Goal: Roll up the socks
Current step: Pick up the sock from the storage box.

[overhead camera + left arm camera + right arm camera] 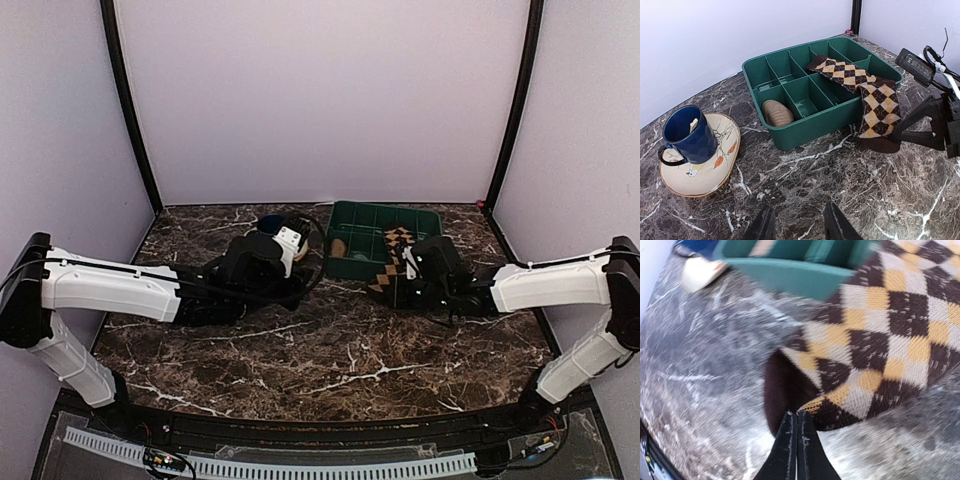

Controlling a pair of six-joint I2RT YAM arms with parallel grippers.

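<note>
Reviewer: Status? Where are the claws?

Operator: Right claw (796,415) is pressed together, tips at the near hem of the argyle sock (880,340). Can't tell if I've nipped fabric or just closed beside it. Left claw (797,225) is spread with nothing between the fingers. It hovers over bare table (815,190), short of the tray (805,130).

Reviewer: Why there?

Operator: My read is that the hem is where the roll starts, so right goes in low. That arm is stretched nearly flat across the table from my right, wrist pointing at the tray. Left arm reaches out low too, wrist aimed at the tray front. I guess it's on standby to pin or help.

Reviewer: Sock position?

Operator: Argyle sock is flat, not rolled. Far end lies across the tray dividers, and the rest runs over the front-right wall to the right claw, above the table. I'd say it needs pulling clear before it rolls. Tan sock (777,112) is a bundle in a front compartment and looks done. Further left there's a mug (687,132) on a plate (715,170), well apart from the right claw.
</note>
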